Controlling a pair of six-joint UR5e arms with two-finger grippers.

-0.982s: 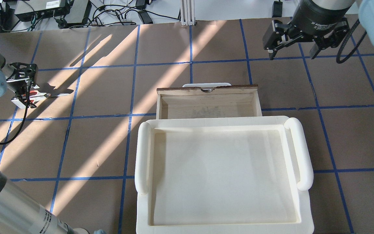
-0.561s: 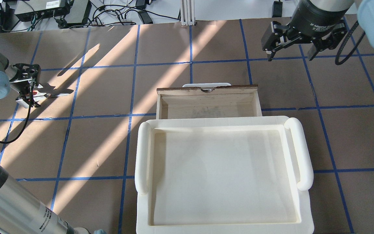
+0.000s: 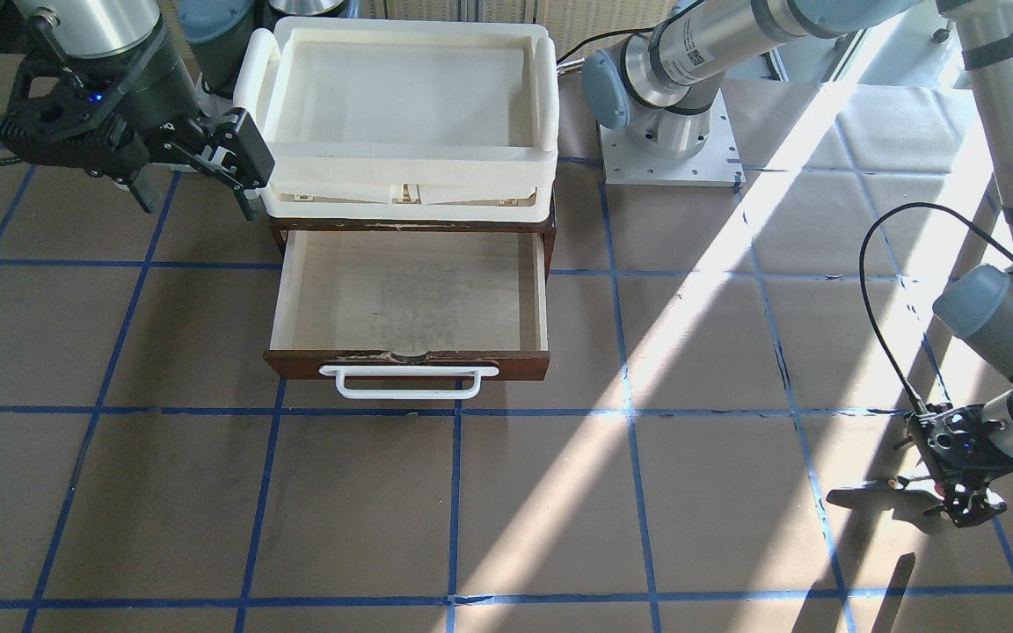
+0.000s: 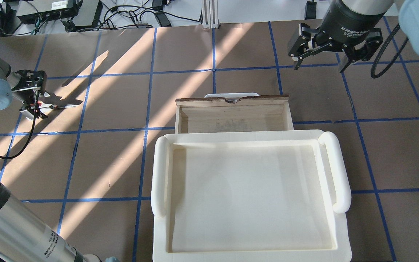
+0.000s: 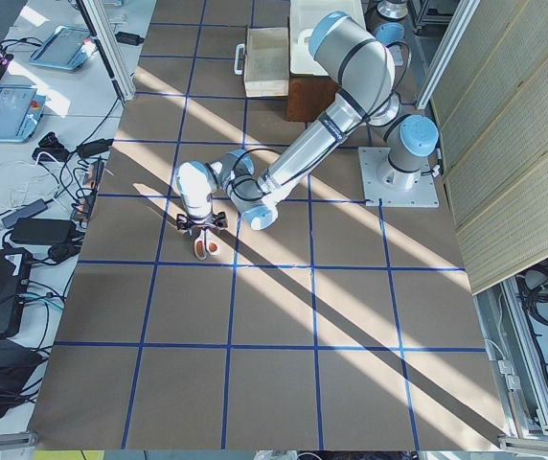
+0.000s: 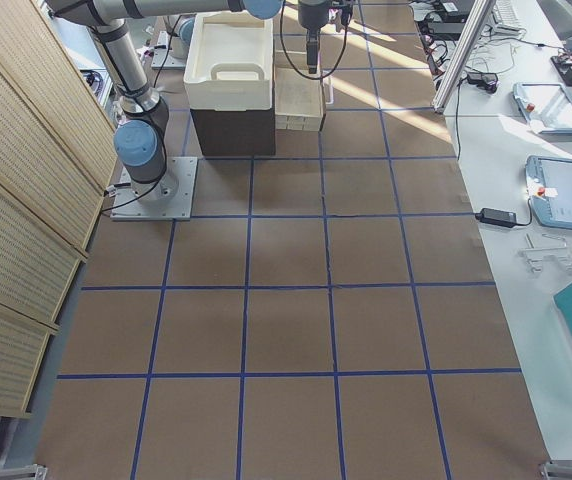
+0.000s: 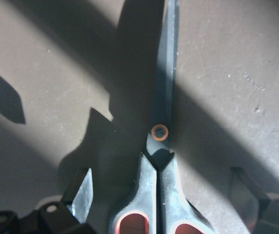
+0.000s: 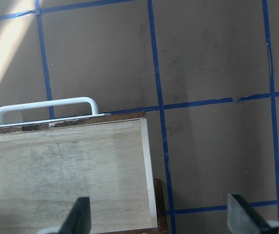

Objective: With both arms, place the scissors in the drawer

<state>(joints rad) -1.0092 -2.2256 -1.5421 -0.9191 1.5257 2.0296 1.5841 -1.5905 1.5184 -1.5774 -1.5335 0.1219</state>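
The scissors (image 7: 160, 146) lie flat on the brown table at its far left, blades towards the middle (image 4: 62, 106). They also show in the exterior left view (image 5: 203, 248). My left gripper (image 4: 34, 107) is open and low over them. Its fingers (image 7: 83, 194) stand on either side of the red-looped handles without touching them. The drawer (image 4: 233, 116) is pulled open, with nothing on its pale floor (image 3: 410, 294), and its white handle (image 3: 408, 382) faces away from me. My right gripper (image 4: 318, 60) is open and empty, up in the air beyond the drawer's right front corner (image 8: 147, 124).
A cream-white plastic tray (image 4: 335, 171) sits on top of the dark cabinet behind the drawer and overhangs the drawer's back part. Blue tape lines grid the table. Cables and power boxes (image 4: 49, 9) lie beyond the far edge.
My left gripper has come down and settled closer over the scissors' handles. My right gripper has drifted a little to the left and nearer to me, still open.
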